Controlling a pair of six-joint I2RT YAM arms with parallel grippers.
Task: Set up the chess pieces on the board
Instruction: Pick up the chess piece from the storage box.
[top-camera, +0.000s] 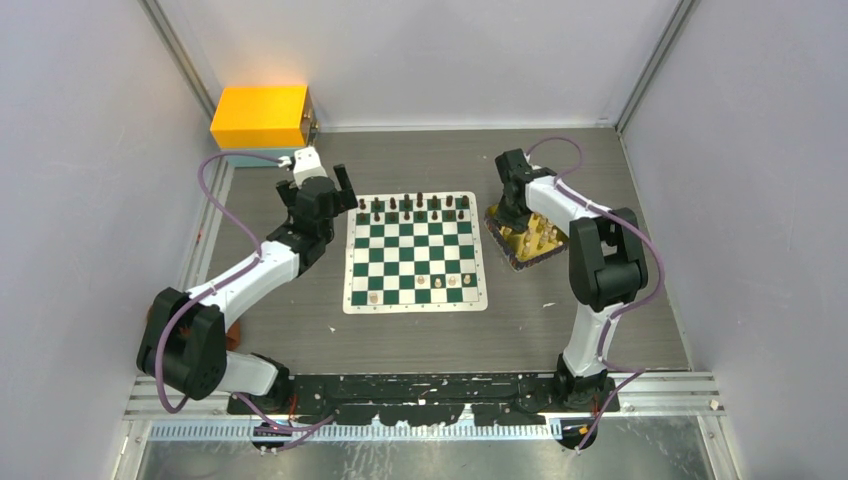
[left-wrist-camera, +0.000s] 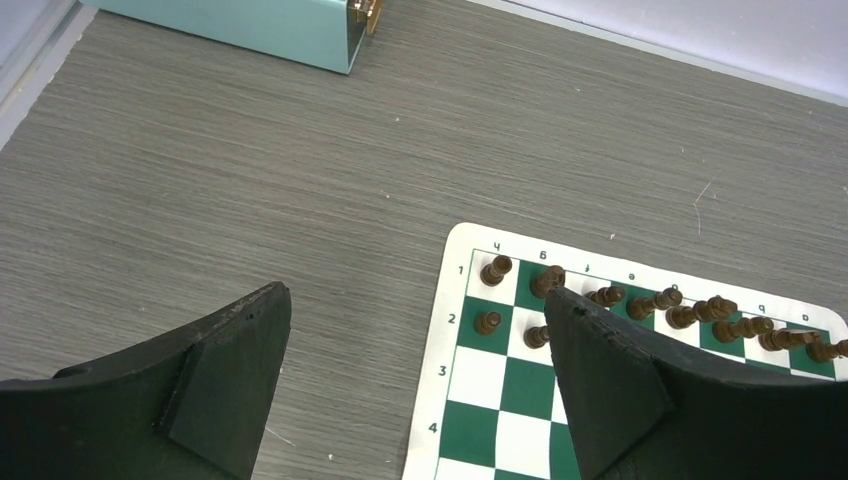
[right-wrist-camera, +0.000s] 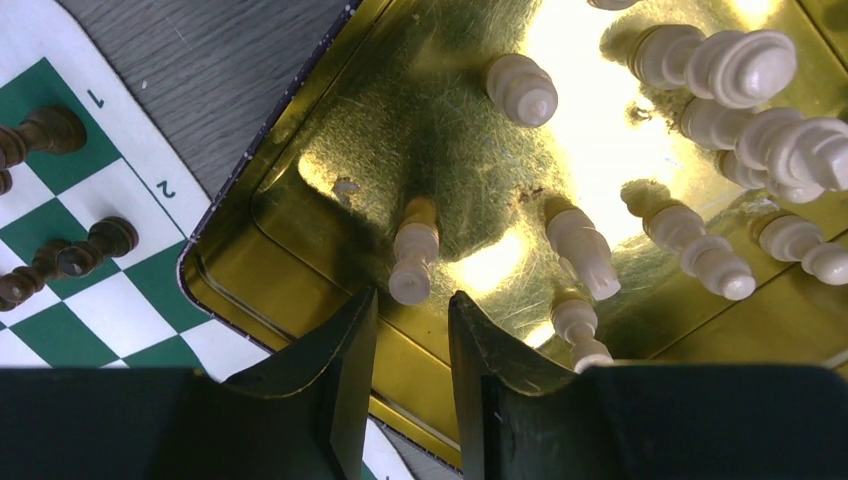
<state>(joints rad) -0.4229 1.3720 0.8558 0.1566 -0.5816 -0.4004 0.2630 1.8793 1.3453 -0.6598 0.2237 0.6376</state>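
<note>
- The board (top-camera: 415, 252) lies flat in the middle of the bench (left-wrist-camera: 250, 180), between the two arms.
- The dark pieces (left-wrist-camera: 610, 296) stand along the two far rows. From the top view that side looks filled or nearly so, though they are too small to count.
- Only a handful of pale pieces (top-camera: 440, 295) stand on the two near rows, so most of those squares are bare.
- The rest of the pale set (right-wrist-camera: 740, 65) sits in the gold tray (right-wrist-camera: 450, 130), just beside the board's right edge. There are roughly ten, some crowded together at the far side.
- By my reckoning you are a little past halfway: the dark side looks done, and the pale side has barely begun.
- Your right gripper (right-wrist-camera: 412, 320) hangs low over the tray with its jaws partly open and a narrow gap between them. It has hold of nothing.
- One pale piece (right-wrist-camera: 412, 262) sits right at the mouth of that gap, apart from its neighbours, so it looks like the pick in hand.
- Your left gripper (left-wrist-camera: 415, 330) hovers over the bench at the board's far left corner, spread wide and empty.
- What is left for you is to carry each tray piece across and stand it on its near-row square.
</note>
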